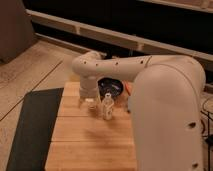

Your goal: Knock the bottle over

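Note:
The bottle (107, 107) is slim and translucent with a white cap and a pale body. It stands upright near the back middle of the wooden table (75, 140). My gripper (89, 103) hangs down from the wrist (88, 82) just left of the bottle, well above the table, very close to it. I cannot tell whether they touch. My large white arm (160, 100) comes in from the right and hides the table's right side.
A dark round bowl (112, 86) sits just behind the bottle. A small orange-red thing (128, 89) shows at the arm's edge. A black mat (30, 130) lies on the floor to the left. A dark wall with a ledge runs behind.

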Robot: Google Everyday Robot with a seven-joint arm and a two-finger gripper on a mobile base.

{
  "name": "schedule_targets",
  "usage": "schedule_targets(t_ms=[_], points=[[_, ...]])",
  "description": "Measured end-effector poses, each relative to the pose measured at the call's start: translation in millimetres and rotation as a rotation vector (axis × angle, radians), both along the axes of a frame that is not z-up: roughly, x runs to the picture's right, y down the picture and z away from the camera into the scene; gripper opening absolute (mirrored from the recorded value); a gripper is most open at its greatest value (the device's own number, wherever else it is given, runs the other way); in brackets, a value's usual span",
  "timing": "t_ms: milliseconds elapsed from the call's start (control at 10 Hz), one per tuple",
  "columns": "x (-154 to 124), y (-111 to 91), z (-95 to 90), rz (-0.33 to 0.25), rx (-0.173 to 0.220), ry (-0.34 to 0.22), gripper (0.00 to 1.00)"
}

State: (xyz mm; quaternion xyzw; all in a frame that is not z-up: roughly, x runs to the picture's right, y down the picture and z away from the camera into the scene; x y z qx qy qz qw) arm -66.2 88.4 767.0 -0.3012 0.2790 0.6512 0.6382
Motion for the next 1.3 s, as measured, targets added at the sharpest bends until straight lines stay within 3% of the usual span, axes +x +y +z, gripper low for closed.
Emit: schedule_targets(t_ms=[400, 900, 1300], points=[[49, -22, 11.3, 0.049, 0.007, 0.106, 0.65], [69, -53, 3.9, 0.06, 0.07, 0.137, 0.65], [70, -55, 2.3, 0.072, 0.08, 0.141, 0.65]])
